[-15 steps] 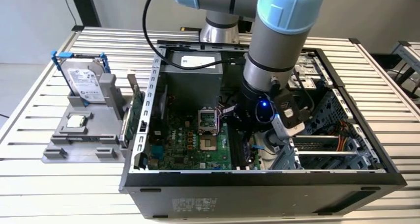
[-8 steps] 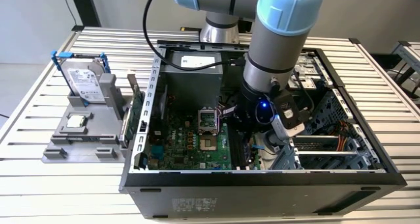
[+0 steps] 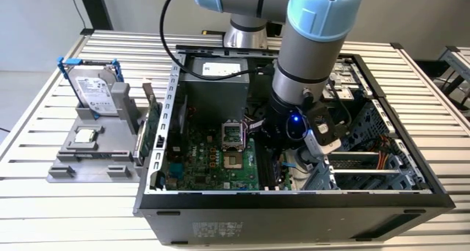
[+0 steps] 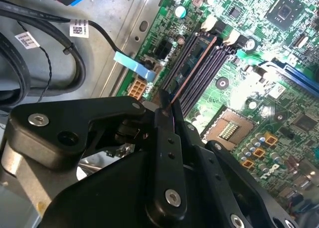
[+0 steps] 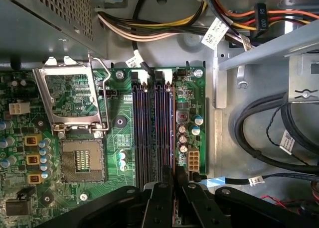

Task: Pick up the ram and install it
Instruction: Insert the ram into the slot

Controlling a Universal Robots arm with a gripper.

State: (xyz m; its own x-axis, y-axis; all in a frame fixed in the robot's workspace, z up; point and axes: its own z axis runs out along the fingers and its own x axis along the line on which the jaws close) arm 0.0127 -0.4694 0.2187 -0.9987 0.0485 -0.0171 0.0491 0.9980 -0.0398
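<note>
Inside the open computer case [image 3: 294, 198] my gripper [image 4: 167, 106] hangs low over the green motherboard [image 3: 213, 163]. It is shut on the ram [image 4: 195, 63], a thin dark stick seen edge-on that runs from between my black fingers [image 4: 164, 148] along the row of memory slots [image 4: 212, 63]. In the first wrist view the gripper [image 5: 170, 177] sits at one end of the slots [image 5: 152, 128], and the ram [image 5: 170, 133] lines up with the slot nearest the small capacitors. Whether the ram is pressed fully into the slot cannot be told.
A processor socket [image 5: 82, 161] with its metal frame [image 5: 75, 96] flipped open lies beside the slots. Thick black cables [image 5: 259, 118] and coloured wires [image 5: 164, 26] run close by. Outside the case, a grey fixture [image 3: 96, 152] holds a hard drive [image 3: 96, 91] and an upright green card [image 3: 151, 127].
</note>
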